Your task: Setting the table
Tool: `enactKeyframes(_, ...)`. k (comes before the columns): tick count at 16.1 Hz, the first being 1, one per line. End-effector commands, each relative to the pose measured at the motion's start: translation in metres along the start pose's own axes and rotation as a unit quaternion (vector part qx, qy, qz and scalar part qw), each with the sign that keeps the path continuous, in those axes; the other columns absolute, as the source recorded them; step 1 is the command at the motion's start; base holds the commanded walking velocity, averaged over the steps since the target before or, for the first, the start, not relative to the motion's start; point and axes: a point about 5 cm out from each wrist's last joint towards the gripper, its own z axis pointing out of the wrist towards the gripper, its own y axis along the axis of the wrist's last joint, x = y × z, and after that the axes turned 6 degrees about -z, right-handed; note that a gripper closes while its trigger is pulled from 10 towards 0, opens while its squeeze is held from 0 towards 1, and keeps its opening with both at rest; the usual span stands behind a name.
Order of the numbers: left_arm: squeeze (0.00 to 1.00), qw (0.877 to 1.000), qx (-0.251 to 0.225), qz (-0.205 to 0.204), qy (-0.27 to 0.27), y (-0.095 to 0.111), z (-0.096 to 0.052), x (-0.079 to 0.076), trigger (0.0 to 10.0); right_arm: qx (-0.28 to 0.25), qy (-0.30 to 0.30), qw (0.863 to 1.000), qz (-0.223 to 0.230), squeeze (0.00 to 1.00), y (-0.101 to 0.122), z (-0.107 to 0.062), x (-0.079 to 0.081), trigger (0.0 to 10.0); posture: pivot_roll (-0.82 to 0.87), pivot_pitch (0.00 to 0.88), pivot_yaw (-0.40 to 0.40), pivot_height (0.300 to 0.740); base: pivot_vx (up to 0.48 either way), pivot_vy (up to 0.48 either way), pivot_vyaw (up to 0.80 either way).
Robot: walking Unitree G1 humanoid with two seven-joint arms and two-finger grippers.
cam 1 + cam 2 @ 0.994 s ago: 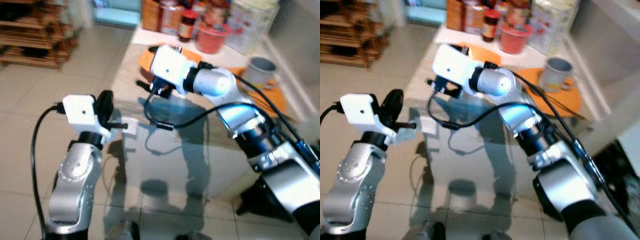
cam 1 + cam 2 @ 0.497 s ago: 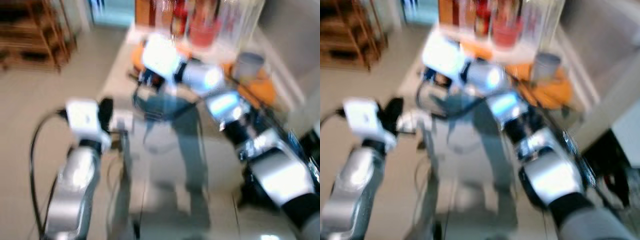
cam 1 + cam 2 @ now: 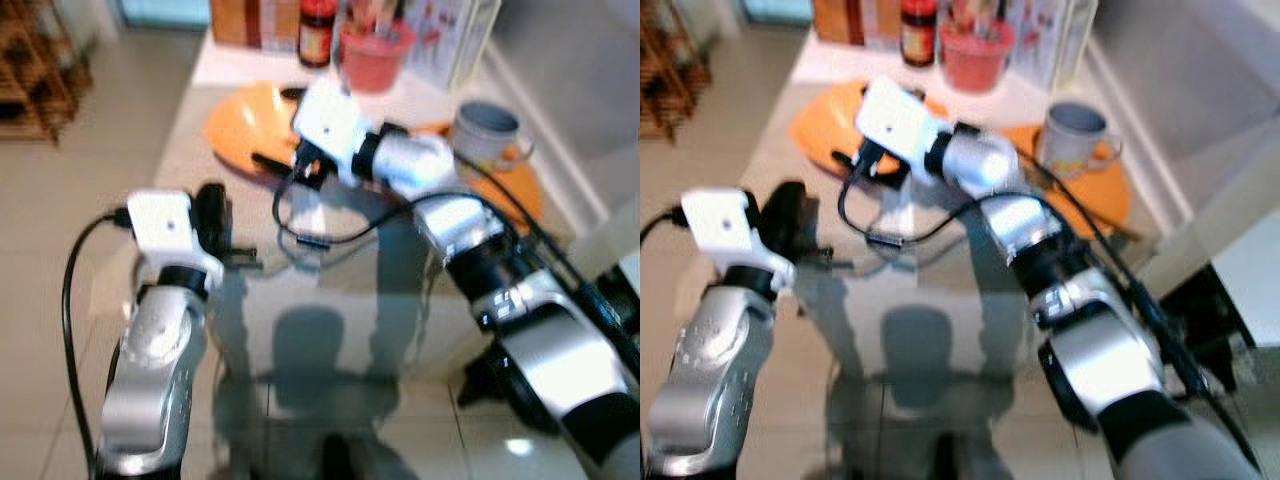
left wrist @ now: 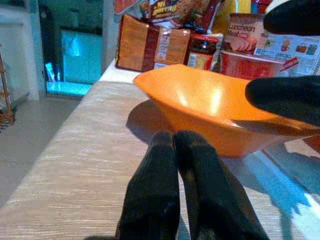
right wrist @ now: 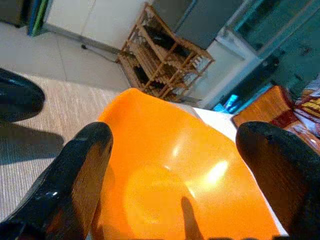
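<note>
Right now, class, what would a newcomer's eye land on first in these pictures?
The glossy orange plastic bowl on the pale woven tabletop stands out, with the right pincer open just over it. The left pincer rests shut nearby. Behind stand a red plastic cup and a grey ceramic mug on an orange mat.

The orange bowl (image 5: 175, 190) looks like smooth, glossy plastic with bright highlights. The worktop (image 4: 75, 165) has a matt, finely streaked beige surface. Both hands' fingers (image 5: 65, 190) are shiny black, the arms brushed silver metal. The far rack (image 5: 165, 55) is bare wood; the floor tiles gleam.
</note>
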Motion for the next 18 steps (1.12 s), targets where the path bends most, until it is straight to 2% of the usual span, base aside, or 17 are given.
enactKeyframes(1, 0.0, 1.0, 0.002, -0.001, 0.008, 0.0, -0.004, 0.003, 10.0, -0.032, 0.037, 0.999, -0.001, 0.0, 0.011, 0.003, 0.007, 10.0, -0.03, 0.124, -0.043, 0.74, 0.0, 0.0, 0.0)
enactKeyframes(3, 0.0, 1.0, 0.006, -0.001, 0.005, -0.002, -0.005, 0.001, 10.0, -0.075, 0.088, 0.993, 0.027, 0.0, 0.018, -0.006, 0.01, 10.0, -0.03, 0.124, -0.046, 0.74, 0.0, 0.0, 0.0)
enactKeyframes(5, 0.0, 1.0, 0.007, -0.001, 0.004, -0.002, -0.004, 0.001, 10.0, -0.074, 0.084, 0.993, 0.038, 0.0, 0.015, -0.009, 0.005, 10.0, -0.03, 0.122, -0.047, 0.74, 0.0, 0.0, 0.0)
enactKeyframes(7, 0.0, 1.0, 0.008, 0.0, 0.006, -0.003, -0.004, 0.002, 10.0, -0.001, 0.046, 0.999, 0.015, 0.0, 0.001, -0.006, -0.005, 10.0, -0.04, 0.119, -0.049, 0.74, 0.0, 0.0, 0.0)
enactKeyframes(8, 0.0, 1.0, 0.007, 0.0, 0.007, -0.003, -0.004, 0.002, 10.0, 0.014, 0.041, 0.999, 0.008, 0.0, -0.001, -0.005, -0.006, 10.0, -0.04, 0.119, -0.049, 0.74, 0.0, 0.0, 0.0)
enactKeyframes(10, 0.0, 1.0, 0.009, 0.009, 0.022, -0.004, -0.004, 0.006, 10.0, 0.073, 0.056, 0.996, -0.01, 0.0, -0.014, 0.0, 0.003, 10.0, -0.03, 0.115, -0.052, 0.74, 0.0, 0.0, 0.0)
enactKeyframes(13, 0.0, 0.998, 0.006, 0.026, 0.061, -0.002, -0.007, 0.021, 10.0, 0.081, 0.075, 0.994, -0.003, 0.0, -0.017, 0.008, 0.009, 10.0, -0.03, 0.114, -0.056, 0.74, 0.0, 0.0, 0.0)
enactKeyframes(16, 0.0, 0.998, 0.006, 0.031, 0.062, -0.002, -0.01, 0.021, 10.0, 0.147, 0.033, 0.987, -0.051, 0.0, -0.024, 0.013, -0.002, 10.0, -0.02, 0.116, -0.059, 0.74, 0.0, 0.0, 0.0)
enactKeyframes(17, 0.0, 0.998, 0.007, 0.029, 0.059, -0.003, -0.011, 0.019, 10.0, 0.167, 0.024, 0.984, -0.056, 0.0, -0.027, 0.014, -0.004, 0.0, -0.02, 0.119, -0.059, 0.74, 0.0, 0.0, 0.0)
enactKeyframes(18, 0.0, 0.998, 0.009, 0.028, 0.057, -0.004, -0.012, 0.018, 10.0, 0.176, 0.02, 0.983, -0.057, 0.0, -0.028, 0.013, -0.005, 0.0, -0.02, 0.119, -0.059, 0.74, 0.0, 0.0, 0.0)
